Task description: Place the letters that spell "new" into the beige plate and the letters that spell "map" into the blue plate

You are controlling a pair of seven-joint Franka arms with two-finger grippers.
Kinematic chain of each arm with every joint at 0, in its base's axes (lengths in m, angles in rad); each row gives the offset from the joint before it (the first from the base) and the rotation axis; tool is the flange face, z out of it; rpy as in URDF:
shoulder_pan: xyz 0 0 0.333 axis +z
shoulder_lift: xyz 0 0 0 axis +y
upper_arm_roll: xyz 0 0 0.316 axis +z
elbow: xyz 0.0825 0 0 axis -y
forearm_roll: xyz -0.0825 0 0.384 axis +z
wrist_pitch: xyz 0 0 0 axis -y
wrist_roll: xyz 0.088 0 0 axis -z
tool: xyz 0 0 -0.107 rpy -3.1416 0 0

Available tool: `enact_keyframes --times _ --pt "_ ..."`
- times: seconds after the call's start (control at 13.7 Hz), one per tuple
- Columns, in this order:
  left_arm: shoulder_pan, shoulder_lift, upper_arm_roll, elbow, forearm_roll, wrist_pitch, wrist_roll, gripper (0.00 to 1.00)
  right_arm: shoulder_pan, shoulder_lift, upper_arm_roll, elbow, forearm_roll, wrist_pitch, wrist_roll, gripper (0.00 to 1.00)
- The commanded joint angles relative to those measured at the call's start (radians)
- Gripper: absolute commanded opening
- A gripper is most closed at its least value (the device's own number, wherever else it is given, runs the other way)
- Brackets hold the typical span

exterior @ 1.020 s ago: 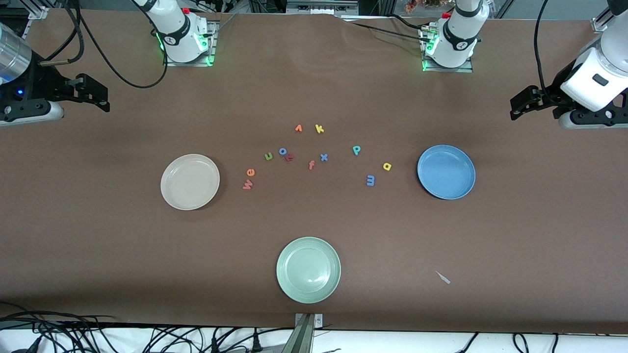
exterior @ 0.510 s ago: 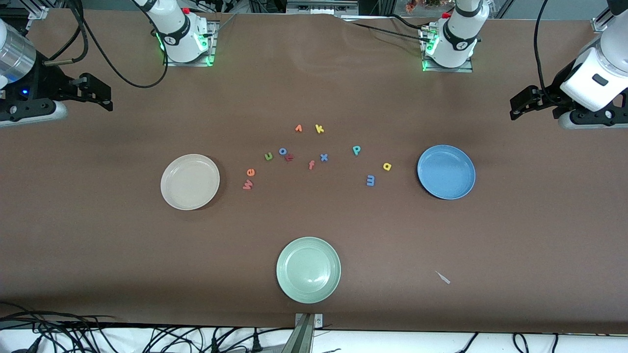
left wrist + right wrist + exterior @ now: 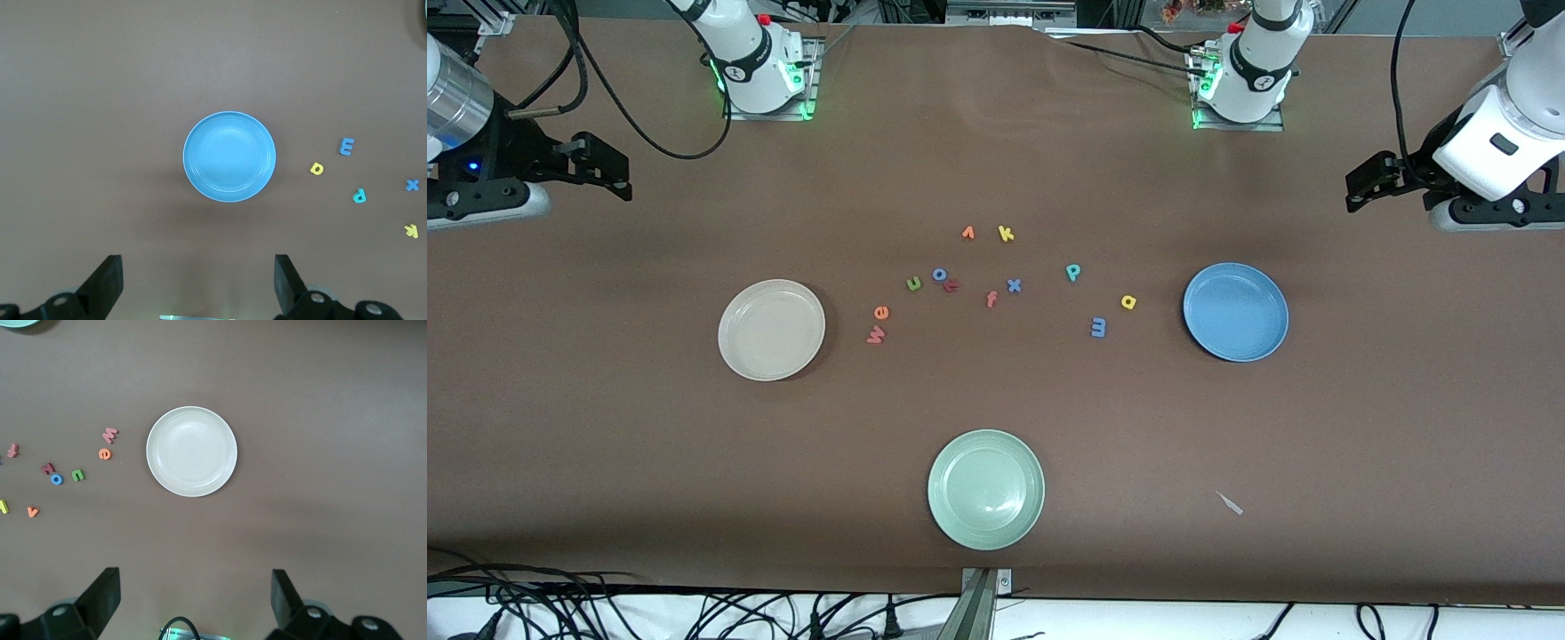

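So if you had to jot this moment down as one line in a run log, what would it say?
left tool: open, above table by blue plate | right tool: open, above table by beige plate | plates: both empty | letters: all on table

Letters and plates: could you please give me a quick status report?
Left gripper open, high over the table's left-arm end; right gripper open over the right-arm end. Beige plate and blue plate empty; all letters on the table. Nothing blocking.

Beige plate (image 3: 771, 330), blue plate (image 3: 1235, 311), pale green plate (image 3: 985, 489); green n (image 3: 913, 284), orange e (image 3: 880, 312), yellow a (image 3: 1128, 302); plain brown table (image 3: 605, 427).
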Motion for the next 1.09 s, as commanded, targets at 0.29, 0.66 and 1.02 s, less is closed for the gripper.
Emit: enact_keyframes --times 0.29,0.66,1.02 --pt "0.005 0.003 0.002 0.02 0.011 -0.031 0.022 1.0 -0.001 -0.022 0.02 -0.026 0.014 0.001 0.013 1.0" --pt "0.005 0.004 0.004 0.022 0.011 -0.031 0.022 1.0 -0.001 -0.022 0.02 -0.028 0.014 0.002 0.011 1.0" --pt "0.005 0.004 0.005 0.022 0.011 -0.031 0.024 1.0 -0.001 -0.025 0.022 -0.034 0.014 0.001 0.013 1.0"
